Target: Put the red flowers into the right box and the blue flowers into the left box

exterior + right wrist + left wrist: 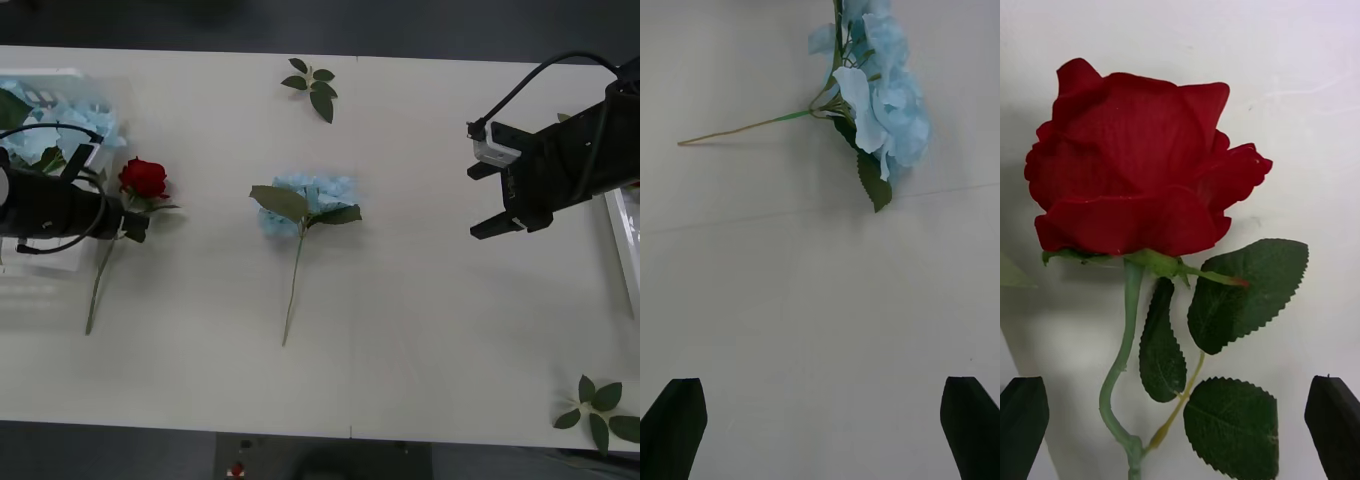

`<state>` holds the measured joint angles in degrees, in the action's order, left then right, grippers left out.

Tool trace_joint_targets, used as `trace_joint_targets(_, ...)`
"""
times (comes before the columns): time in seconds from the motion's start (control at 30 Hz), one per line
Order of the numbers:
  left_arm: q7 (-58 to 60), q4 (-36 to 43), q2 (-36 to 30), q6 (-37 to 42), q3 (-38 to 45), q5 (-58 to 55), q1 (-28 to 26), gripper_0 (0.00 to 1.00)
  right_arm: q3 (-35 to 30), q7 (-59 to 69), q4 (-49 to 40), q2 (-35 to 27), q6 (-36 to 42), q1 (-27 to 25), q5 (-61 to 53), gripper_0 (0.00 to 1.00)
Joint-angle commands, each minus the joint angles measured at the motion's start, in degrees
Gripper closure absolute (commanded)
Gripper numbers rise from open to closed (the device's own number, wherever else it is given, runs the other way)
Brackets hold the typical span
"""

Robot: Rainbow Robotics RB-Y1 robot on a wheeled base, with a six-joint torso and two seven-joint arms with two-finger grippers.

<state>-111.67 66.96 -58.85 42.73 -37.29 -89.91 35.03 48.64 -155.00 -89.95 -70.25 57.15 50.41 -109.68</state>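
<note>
Left hand sits at the left edge of the front view, over the white surface, its black fingers spread wide apart on either side of a red rose's stem just under the bloom; the left wrist view shows both fingertips at the bottom corners, well clear of the stem, so nothing is gripped. The rose lies flat, bloom toward the upper right, stem running down toward the lower left. Behind that arm, the left box in the upper-left corner holds pale blue flowers. One more blue hydrangea lies at the frame's centre, stem pointing down. Right hand hovers at the upper right, fingers wide open and empty, facing the hydrangea. The right box shows as a rim at the right edge. Loose leaf sprigs lie at top centre and lower right.
</note>
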Motion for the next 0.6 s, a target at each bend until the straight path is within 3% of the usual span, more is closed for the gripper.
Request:
trace_joint_targets(0.03, 3.21, 0.01, -0.57, -0.55, -0.33, 0.52, 1.62, 0.0, -1.01, 0.0, 0.03, -0.85, -0.19, 0.48, -0.45, 0.09)
trace_joint_targets(0.6, 4.18, -0.69, -0.48, -5.47, -5.16, 2.19, 1.7, 0.0, -1.01, 0.0, 0.03, -0.85, -0.19, 0.48, -0.45, 0.09)
